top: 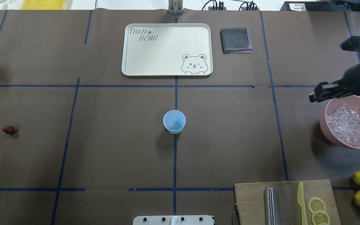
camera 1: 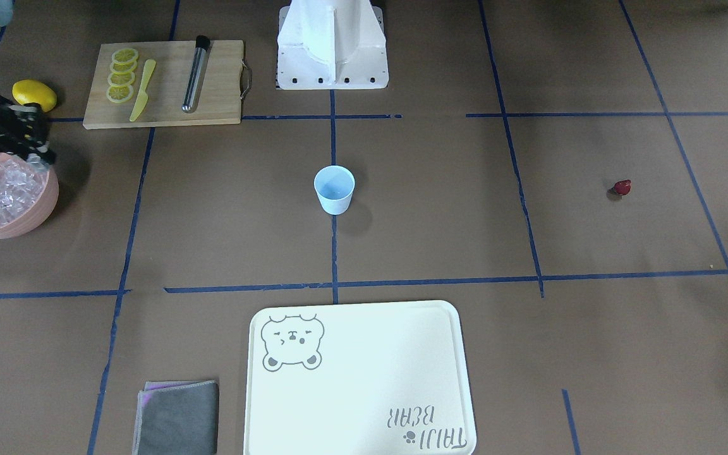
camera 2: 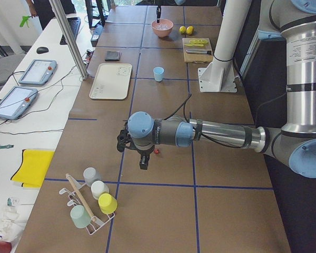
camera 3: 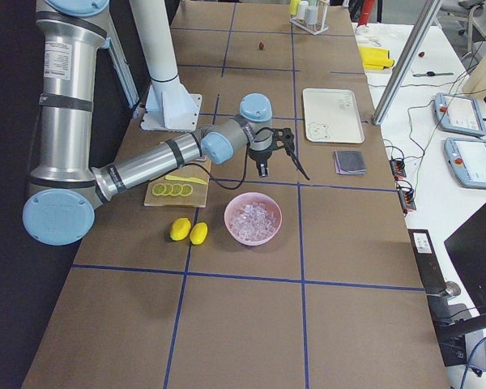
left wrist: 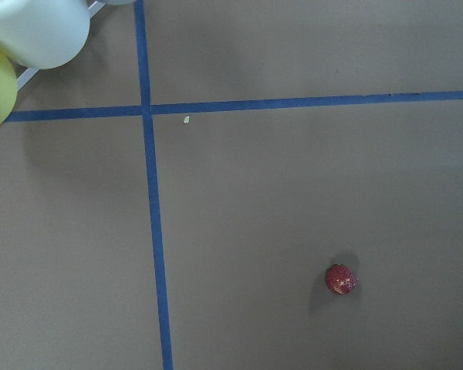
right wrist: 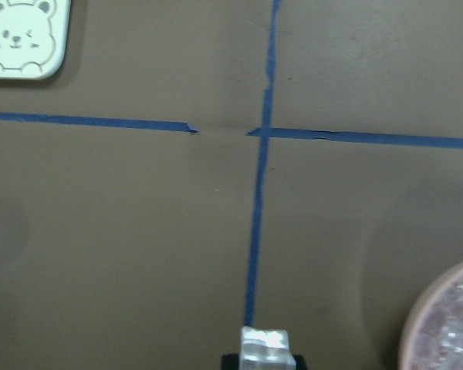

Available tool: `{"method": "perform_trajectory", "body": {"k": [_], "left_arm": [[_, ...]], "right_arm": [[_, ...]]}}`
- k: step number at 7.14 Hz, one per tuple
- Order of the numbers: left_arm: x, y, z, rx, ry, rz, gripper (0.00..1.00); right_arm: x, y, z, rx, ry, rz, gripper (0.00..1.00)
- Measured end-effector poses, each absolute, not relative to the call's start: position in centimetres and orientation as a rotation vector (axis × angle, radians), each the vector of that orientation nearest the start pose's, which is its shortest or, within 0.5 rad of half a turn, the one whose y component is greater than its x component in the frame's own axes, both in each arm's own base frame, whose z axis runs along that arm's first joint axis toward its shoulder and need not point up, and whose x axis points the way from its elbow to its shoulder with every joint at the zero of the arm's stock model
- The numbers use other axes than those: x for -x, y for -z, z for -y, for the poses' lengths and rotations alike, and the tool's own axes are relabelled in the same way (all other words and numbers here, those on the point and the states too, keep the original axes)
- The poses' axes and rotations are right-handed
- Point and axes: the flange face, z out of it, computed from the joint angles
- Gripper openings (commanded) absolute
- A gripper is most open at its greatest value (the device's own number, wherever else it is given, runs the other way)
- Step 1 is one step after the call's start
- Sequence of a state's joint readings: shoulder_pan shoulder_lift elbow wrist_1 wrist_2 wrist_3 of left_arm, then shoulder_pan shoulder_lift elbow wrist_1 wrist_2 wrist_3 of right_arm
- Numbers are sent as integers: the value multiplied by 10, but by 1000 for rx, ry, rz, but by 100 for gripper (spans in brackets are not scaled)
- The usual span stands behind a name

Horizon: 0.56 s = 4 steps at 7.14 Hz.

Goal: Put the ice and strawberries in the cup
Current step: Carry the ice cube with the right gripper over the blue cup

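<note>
Holding an ice cube point(right wrist: 266, 344) pinched in our right gripper point(top: 313, 96), we need a level carry, stopping squarely over the cup point(top: 174, 121) before releasing.

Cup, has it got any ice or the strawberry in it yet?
Nothing is done yet: the cup looks empty. In hand: the right tool seems to pinch one ice cube beside the pink bowl of ice. The left tool hangs near the strawberry, which lies on the table. Left: drop in ice, fetch the strawberry.
</note>
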State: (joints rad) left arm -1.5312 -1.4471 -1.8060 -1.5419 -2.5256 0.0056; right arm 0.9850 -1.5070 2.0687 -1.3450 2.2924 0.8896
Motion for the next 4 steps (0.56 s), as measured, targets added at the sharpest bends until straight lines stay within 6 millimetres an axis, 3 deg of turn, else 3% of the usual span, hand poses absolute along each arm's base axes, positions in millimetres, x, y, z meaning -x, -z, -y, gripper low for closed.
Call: {"method": "perform_trajectory", "body": {"k": [2,3,4], "left_arm": [[34,-593,438,-57,-82,-959,100],[34,-591,437,-61,-86,-959,100],[34,-588,436,-67,-90,-959,100]], "right_arm": [[334,-272,439,-18,-104,1076,0],[395,-237,433,1,-161,1087,1],[443,-213,427,12,-202,1089,3]]}}
